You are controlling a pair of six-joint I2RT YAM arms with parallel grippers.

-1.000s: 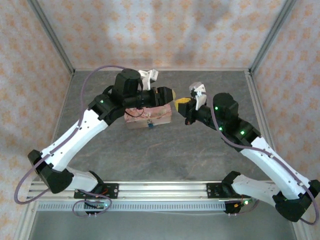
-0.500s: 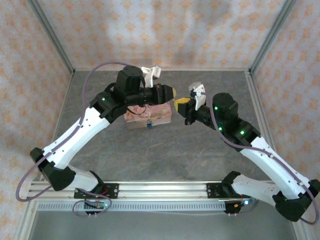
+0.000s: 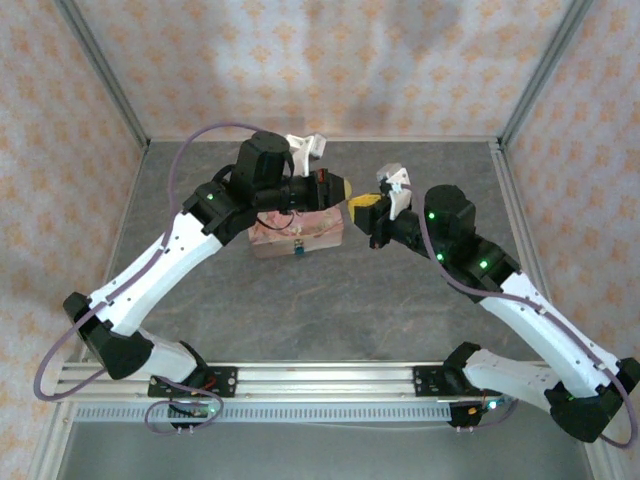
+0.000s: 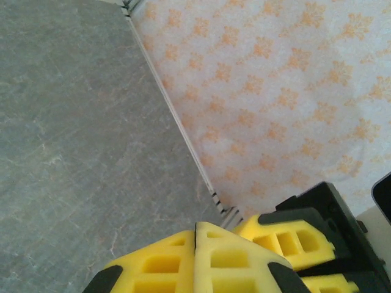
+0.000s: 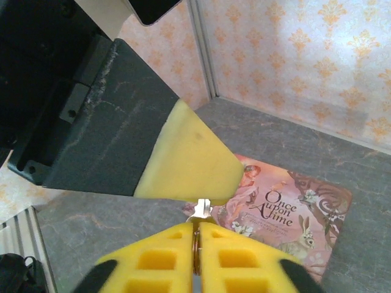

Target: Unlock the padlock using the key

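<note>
Reading top cam first: the padlock [image 3: 298, 250] as a tiny teal speck on near side wall of pink tin [image 3: 300, 228], approx. mid-length; tin flat on grey table [image 3: 330, 300]. Left gripper [image 3: 341, 187] above tin's far right corner, yellow tip pointing right. Right gripper [image 3: 363, 207] just beside tin's right end, tip aimed back toward left one; the two close, contact impossible to judge at this res. Switching to right wrist cam for the detail: right fingers [image 5: 159, 259] pressed together, pinching the key [image 5: 200, 209], w/ a small silvery bit poking out past the seam. Just beyond that bit, a yellow pad & black body of left gripper, large, upper left; touching or not, can't tell. Tin lid at lower right, w/ "Once Upon A Time" lettering & a rabbit print. Moving to left wrist cam: left fingers [image 4: 232, 259] pressed together, seam closed. Yellow tip & black housing of right gripper just beside them, lower right. Beyond, bare table, patterned wall [image 4: 281, 91] & a metal frame strip [image 4: 177, 128] along their join.
</note>
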